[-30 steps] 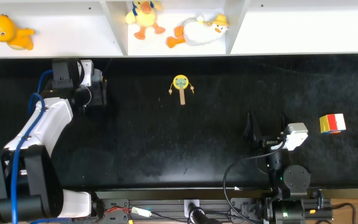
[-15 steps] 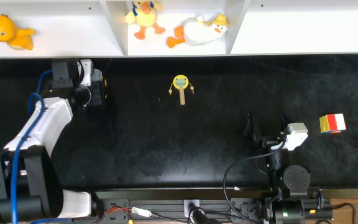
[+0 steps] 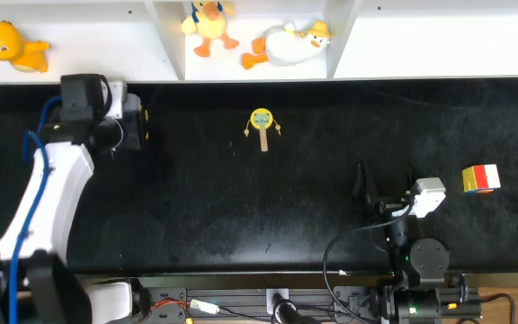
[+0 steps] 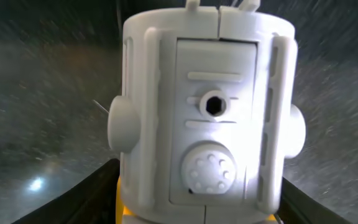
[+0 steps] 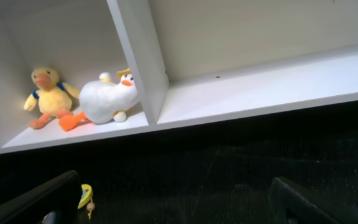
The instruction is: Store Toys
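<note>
Clamping a white barrel-shaped toy (image 4: pixel 204 106) with a yellow underside between its fingers, the left gripper (image 3: pixel 140 127) sits at the far left of the black counter (image 3: pixel 241 207), close to the front of the white shelf (image 3: pixel 88 67). The right gripper (image 3: pixel 385 184) rests low on the counter's right side, its fingers spread wide and holding nothing (its camera looks toward the shelf). A small yellow rattle drum (image 3: pixel 261 124) lies on the counter in front of the middle compartment, and a multicoloured cube (image 3: pixel 480 178) lies near the right edge. On the shelf, an orange duck (image 3: pixel 12 45) occupies the left compartment, while a yellow plush duck (image 3: pixel 209 25) and a white plush duck (image 3: pixel 286 43) share the middle one, side by side.
</note>
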Controlling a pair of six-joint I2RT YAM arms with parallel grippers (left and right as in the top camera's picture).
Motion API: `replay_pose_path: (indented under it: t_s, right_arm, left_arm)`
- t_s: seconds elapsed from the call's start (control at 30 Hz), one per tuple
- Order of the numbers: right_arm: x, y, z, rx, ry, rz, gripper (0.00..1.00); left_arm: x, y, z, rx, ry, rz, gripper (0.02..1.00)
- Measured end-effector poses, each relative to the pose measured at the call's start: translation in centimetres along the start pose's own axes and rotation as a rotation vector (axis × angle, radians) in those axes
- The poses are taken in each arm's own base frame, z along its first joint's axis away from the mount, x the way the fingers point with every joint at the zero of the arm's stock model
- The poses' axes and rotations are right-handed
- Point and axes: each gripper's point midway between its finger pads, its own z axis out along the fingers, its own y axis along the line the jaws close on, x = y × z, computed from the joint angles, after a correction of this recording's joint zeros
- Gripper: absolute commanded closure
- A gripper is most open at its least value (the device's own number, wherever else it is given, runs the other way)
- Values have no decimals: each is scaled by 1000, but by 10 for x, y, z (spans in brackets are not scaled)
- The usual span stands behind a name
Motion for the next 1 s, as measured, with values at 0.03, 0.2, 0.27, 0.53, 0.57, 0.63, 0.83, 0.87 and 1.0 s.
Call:
replay_pose_path:
  t_s: [0.03, 0.2, 0.27, 0.53, 0.57, 0.63, 0.83, 0.87, 1.0]
  right_arm:
    - [0, 0, 0, 0, 0, 0, 5]
    - [0, 0, 0, 0, 0, 0, 5]
    - [0, 0, 0, 0, 0, 0, 7]
    - [0, 0, 0, 0, 0, 0, 5]
    - [0, 0, 0, 0, 0, 0, 5]
    - [0, 0, 0, 0, 0, 0, 5]
    - [0, 0, 0, 0, 0, 0, 7]
    - [0, 0, 0, 0, 0, 0, 7]
    - [0, 0, 0, 0, 0, 0, 7]
  left_arm:
    - [-7, -1, -5, 1, -32, 2, 939]
    - [-45, -3, -20, 6, -199, 12, 980]
    - [-55, -3, -22, 7, -237, 15, 982]
    - [-84, -1, -29, -10, -362, 21, 982]
    - [-86, 0, -29, -17, -369, 20, 982]
    - [-89, 3, -25, -30, -375, 23, 982]
    - [-89, 6, -7, -43, -354, 22, 982]
    - [-90, 6, -5, -44, -352, 22, 982]
    - [-104, 6, -3, -45, -360, 22, 982]
